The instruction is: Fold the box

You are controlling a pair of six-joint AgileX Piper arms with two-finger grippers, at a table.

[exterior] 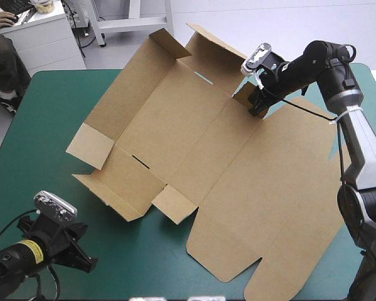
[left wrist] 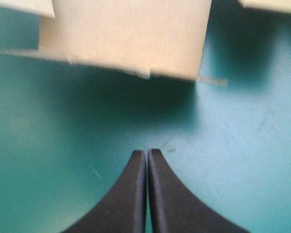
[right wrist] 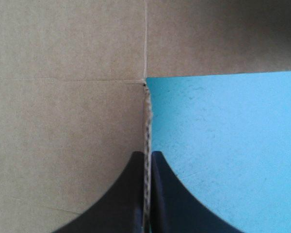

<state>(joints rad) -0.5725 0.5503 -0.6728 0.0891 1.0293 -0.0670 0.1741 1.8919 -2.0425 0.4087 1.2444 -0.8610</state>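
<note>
Observed from above the table: the box is a cut sheet of brown board. It is held tilted, partly off the teal-green table cover, with its long axis running on a diagonal from the far edge, left of middle, to the near right corner. At the far left end one long wall and an end panel stand partly raised. The rest is unfolded, so no tray is formed and nothing lies in it. The right gripper is at the sheet's far side, its black fingers all but closed on the edge of a small flap, which stands up on edge there. Its wrist view shows the board's edge running up between the fingers, with board on one side and bare cover on the other. The left gripper hangs over bare cover at the near left corner, fingers pressed together and holding nothing. The sheet's nearest flap is ahead of it, apart. In my judgement the next fold depends on the right arm, the only one in contact.
</note>
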